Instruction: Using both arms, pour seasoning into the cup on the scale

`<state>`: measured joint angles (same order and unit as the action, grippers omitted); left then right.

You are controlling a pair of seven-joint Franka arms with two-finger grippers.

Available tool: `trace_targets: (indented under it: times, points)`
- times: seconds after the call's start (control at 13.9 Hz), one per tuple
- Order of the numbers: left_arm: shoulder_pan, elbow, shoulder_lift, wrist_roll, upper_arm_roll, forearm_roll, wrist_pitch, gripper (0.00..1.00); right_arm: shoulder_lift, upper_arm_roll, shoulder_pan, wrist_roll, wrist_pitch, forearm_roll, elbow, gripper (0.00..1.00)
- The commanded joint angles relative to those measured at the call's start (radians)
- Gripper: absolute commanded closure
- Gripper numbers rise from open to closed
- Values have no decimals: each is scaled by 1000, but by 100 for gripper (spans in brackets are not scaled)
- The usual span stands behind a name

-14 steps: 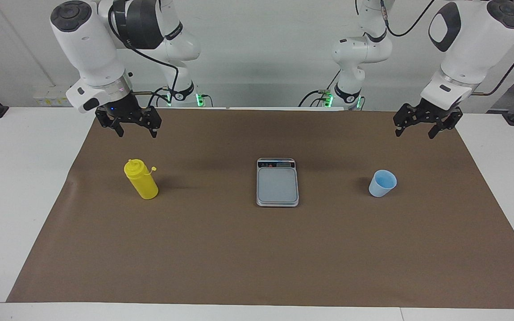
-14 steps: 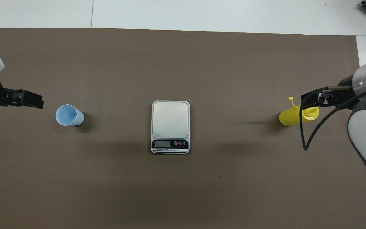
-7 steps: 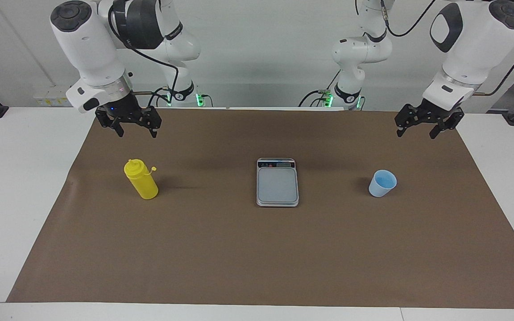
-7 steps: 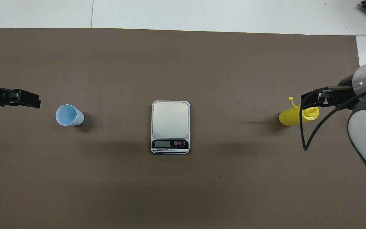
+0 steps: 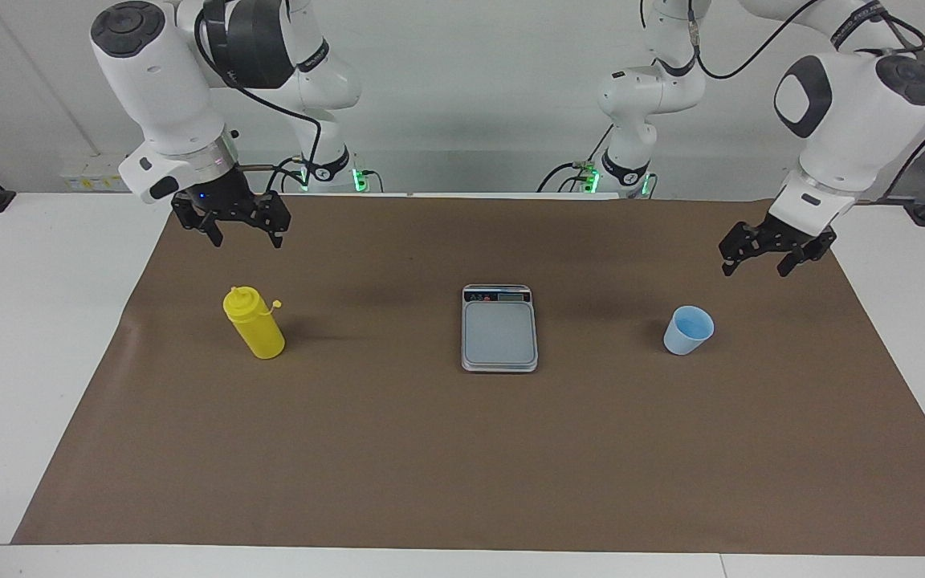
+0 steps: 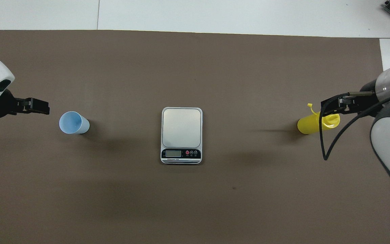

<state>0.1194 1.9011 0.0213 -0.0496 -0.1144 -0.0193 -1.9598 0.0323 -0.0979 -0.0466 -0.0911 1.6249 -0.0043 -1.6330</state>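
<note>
Covering white table: brown mat

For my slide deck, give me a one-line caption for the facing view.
Both open hands, left and right, hover above the table while the yellow bottle, scale and blue cup stand apart in a row.

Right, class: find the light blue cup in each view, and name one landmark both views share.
Facing view: the cup stands on the brown mat at the picture's right, level with the scale.
Overhead view: the cup is at the picture's left.
Shared landmark: the scale, mid-table in both.
</note>
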Motion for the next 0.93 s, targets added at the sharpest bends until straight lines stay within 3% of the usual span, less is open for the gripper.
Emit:
trace_targets:
  times: [0.0,0.36,0.86]
  points:
    - [20,82,8,0,-8,-7,-111,0,-23,-5,-13,21,9,18,-28,0]
    - [36,200,42,8,-8,-53,-290,0,-23,-5,-13,21,9,18,-27,0]
    - [14,277,80,100,-10,-56,-401,0,-23,-5,-13,21,9,18,-27,0]
